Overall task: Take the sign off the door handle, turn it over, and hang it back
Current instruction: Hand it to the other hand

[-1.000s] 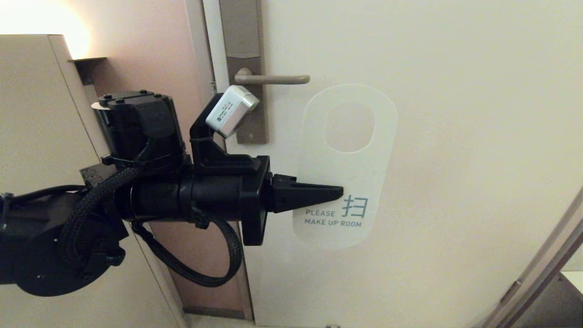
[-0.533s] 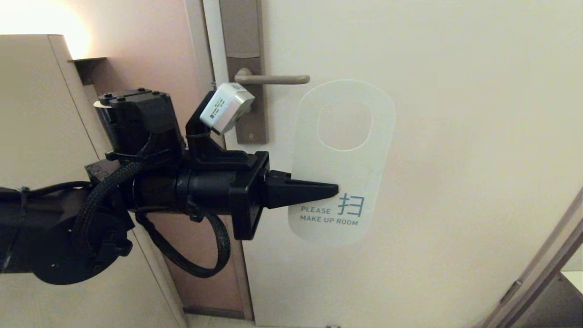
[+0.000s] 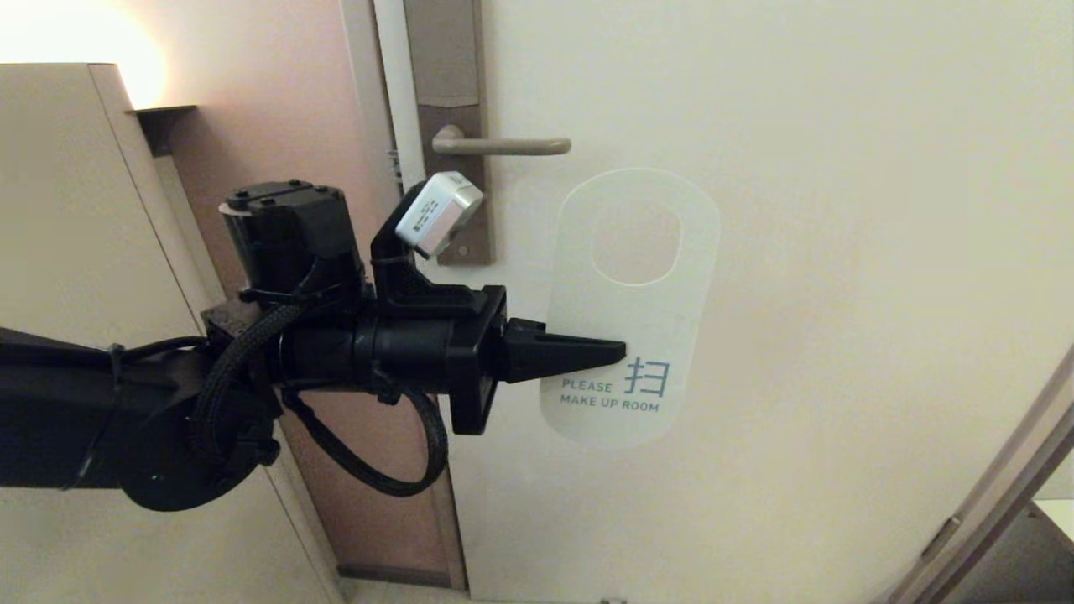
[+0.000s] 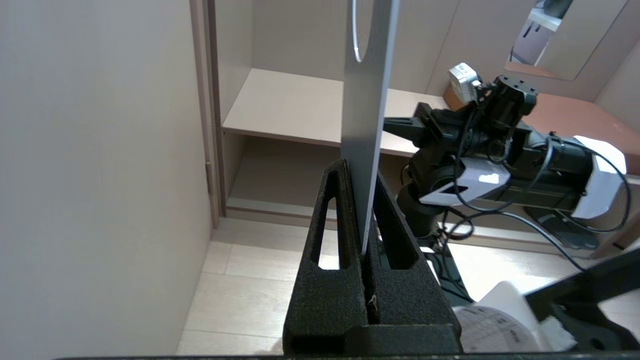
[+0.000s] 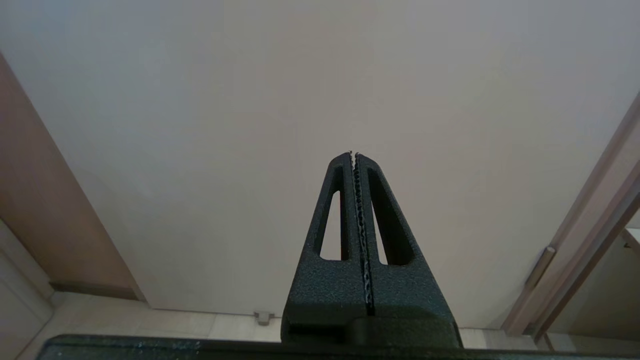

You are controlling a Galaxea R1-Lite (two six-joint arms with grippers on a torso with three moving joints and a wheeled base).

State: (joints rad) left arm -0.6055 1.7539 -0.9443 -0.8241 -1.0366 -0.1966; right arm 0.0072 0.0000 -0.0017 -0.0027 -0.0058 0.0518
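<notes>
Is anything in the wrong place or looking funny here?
Yes: the sign is not on the door handle. The left gripper holds it by its edge, below and beside the handle, white face out. The right gripper is shut and empty.

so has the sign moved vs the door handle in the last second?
Yes. The sign, held in the left gripper, rose toward the door handle, then dropped lower again.

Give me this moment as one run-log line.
left gripper: shut on sign, white face showing | sign: off door handle, below and right of it | right gripper: shut, empty, facing door
</notes>
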